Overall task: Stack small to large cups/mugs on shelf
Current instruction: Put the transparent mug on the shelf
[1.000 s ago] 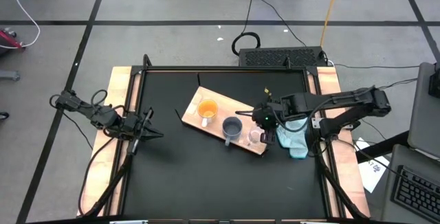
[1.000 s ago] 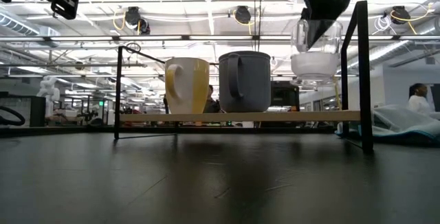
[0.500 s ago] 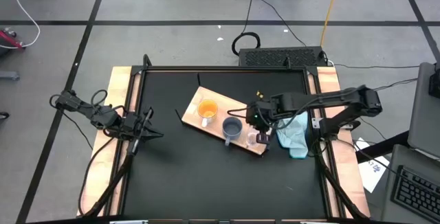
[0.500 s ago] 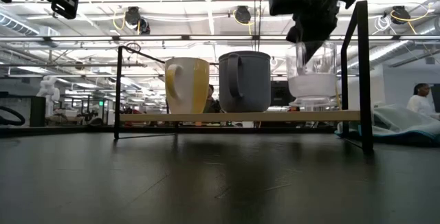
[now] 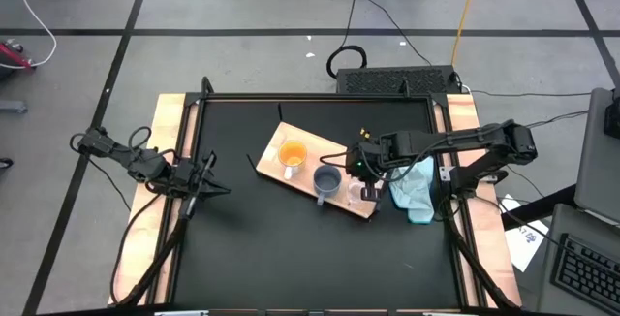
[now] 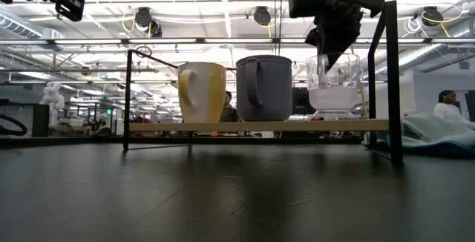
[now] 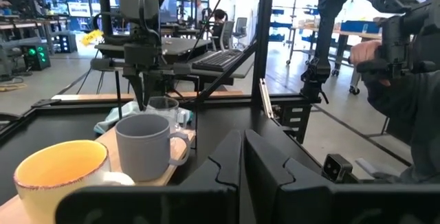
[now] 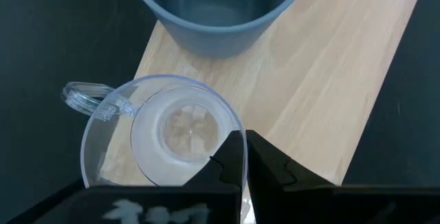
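**Glass cup at shelf end, right claw on its rim**

The right claw [image 5: 366, 171] is over the clear glass cup [image 6: 334, 86], fingers together on the cup's rim wall as the right wrist view shows. The cup sits at the end of the shelf [image 5: 300, 175] nearest the light blue cloth [image 5: 415, 192], just beside the grey-blue mug [image 6: 264, 87]; the orange mug [image 6: 201, 92] is next along. From the low view I cannot tell whether the cup's base is touching the board or just above it. The left claw [image 5: 206, 182] waits at the counter [image 5: 291, 258] edge, well apart, fingers together.

Risks, as I judge them: the cup is close to the shelf's end and edge, so letting go with the base not flat could tip it off onto the counter. Lifting out at a slant could drag the rim and knock the grey-blue mug. The thin-wall pinch may slip.
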Controlling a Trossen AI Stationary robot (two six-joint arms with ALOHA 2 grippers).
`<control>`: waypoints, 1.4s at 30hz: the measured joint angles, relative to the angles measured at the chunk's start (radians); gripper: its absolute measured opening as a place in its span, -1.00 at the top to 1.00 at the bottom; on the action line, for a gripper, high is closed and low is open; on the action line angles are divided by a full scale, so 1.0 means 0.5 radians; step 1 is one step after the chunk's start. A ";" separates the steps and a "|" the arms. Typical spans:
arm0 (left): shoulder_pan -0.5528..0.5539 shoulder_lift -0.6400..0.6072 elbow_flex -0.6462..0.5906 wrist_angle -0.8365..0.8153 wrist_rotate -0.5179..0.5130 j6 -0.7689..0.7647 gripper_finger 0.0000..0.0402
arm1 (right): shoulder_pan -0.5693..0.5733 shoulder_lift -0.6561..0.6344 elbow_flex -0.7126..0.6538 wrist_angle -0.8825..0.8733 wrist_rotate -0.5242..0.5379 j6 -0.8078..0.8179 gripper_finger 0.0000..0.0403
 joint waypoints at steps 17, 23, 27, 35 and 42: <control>0.000 0.000 0.001 -0.046 0.000 -0.011 0.89 | 0.020 0.013 0.000 -0.018 -0.019 0.002 1.00; 0.000 0.000 0.001 -0.044 0.000 -0.018 0.89 | 0.015 0.051 0.002 0.020 -0.043 0.030 1.00; 0.000 0.000 0.002 -0.041 0.018 -0.018 0.89 | 0.005 0.061 0.002 0.035 -0.080 0.037 1.00; 0.000 0.000 0.002 -0.039 0.049 -0.014 0.89 | 0.004 0.067 -0.002 0.047 -0.070 0.048 0.91; 0.000 0.000 0.002 -0.041 0.050 -0.013 0.89 | 0.004 0.066 -0.002 0.082 -0.078 0.051 0.76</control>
